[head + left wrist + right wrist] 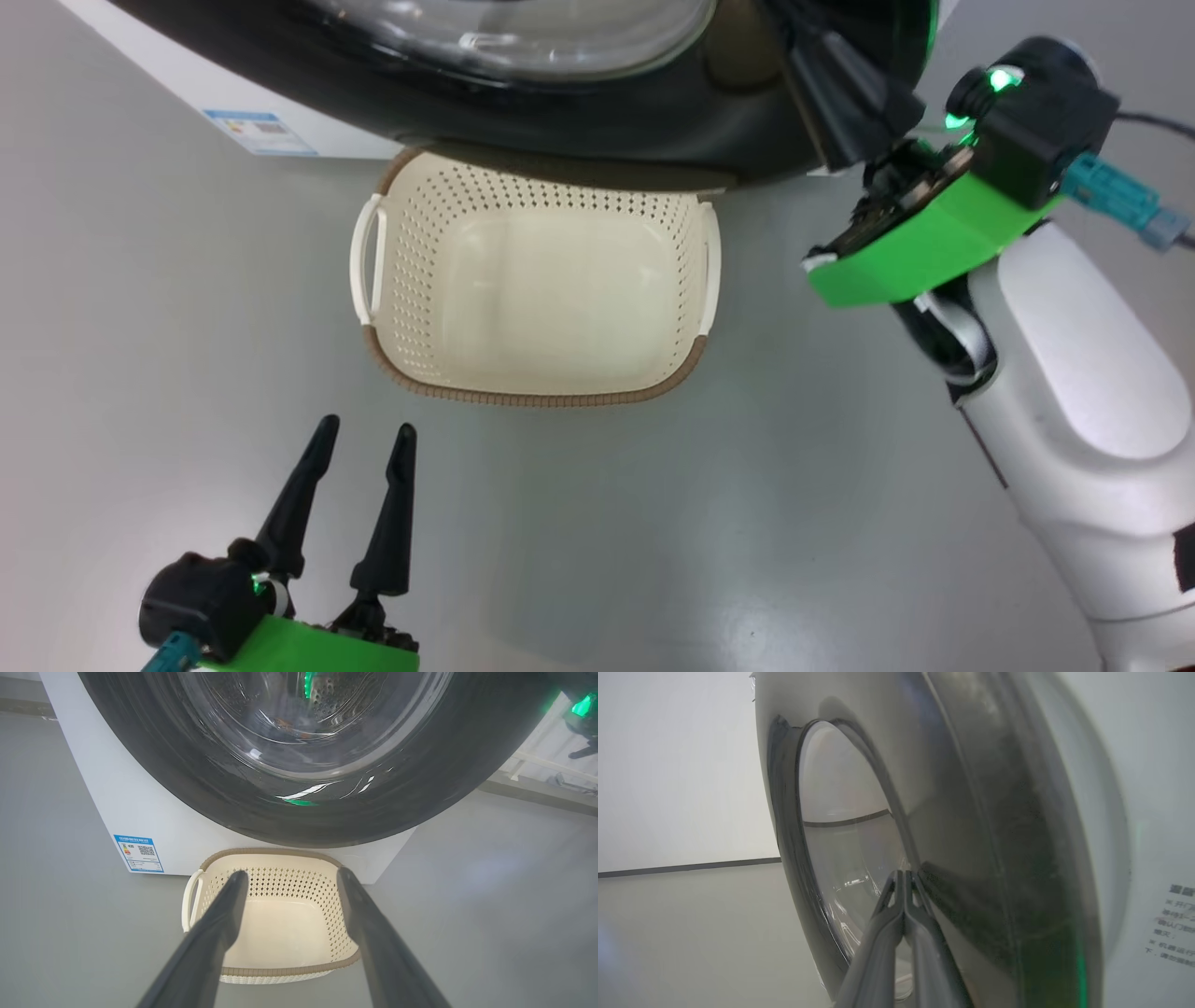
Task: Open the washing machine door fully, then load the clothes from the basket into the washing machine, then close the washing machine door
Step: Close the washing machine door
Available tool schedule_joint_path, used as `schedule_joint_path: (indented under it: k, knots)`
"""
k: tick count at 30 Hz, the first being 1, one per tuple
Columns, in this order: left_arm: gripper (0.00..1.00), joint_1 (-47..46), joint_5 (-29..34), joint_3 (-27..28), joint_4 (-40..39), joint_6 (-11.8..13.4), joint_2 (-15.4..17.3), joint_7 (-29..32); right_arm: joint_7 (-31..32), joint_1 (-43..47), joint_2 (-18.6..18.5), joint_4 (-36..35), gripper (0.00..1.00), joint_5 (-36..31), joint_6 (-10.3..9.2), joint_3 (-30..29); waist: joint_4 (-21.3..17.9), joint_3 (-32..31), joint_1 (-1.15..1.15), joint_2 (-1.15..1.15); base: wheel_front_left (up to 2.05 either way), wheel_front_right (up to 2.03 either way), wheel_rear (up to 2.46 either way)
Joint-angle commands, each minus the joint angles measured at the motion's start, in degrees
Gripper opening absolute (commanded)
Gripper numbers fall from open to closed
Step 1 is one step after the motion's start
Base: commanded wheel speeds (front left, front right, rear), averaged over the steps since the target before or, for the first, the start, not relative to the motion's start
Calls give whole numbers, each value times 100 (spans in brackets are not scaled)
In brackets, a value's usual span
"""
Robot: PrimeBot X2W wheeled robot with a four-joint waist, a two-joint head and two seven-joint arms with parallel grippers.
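The cream basket [532, 289] with a brown rim stands on the floor just below the washing machine door [560, 121] and holds nothing. The door's black rim [187, 788] and glass bowl lie against the white washing machine [117, 807]. The clothes are mostly hidden; a dim bluish patch with an orange-brown spot [285, 721] shows behind the glass. My left gripper [366, 429] is open near the basket's front rim, and its fingers frame the basket [275, 933]. My right gripper [903, 873] is shut with nothing in it, its tips against the door's rim [971, 858] beside the glass.
A blue label sticker [138, 853] sits low on the machine's front. Grey floor spreads around the basket on the left, right and front. My white right forearm [1074, 392] stands at the right of the head view. A wall ledge and cables [551, 779] lie to the machine's right.
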Motion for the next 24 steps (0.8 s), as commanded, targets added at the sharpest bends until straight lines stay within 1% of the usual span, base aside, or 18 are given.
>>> schedule_joint_path:
  k: [1,14,18,24]
  knots:
    - [100,-118,50,139,-154,-14,66,-37,-26,-92,44,-66,0,-37,2,-49,94,98,0,0,0,0,0]
    - [100,-285,29,-88,-263,-14,-31,-37,-26,-966,-257,589,0,-81,2,-496,469,401,0,0,0,0,0]
    - [100,-282,32,-106,-268,-14,-44,-37,-26,-1196,-327,785,0,-145,2,-615,533,409,0,0,0,0,0]
    - [100,-285,32,-66,-249,-14,-58,-37,-26,-1277,-361,883,0,-197,2,-739,549,356,0,0,0,0,0]
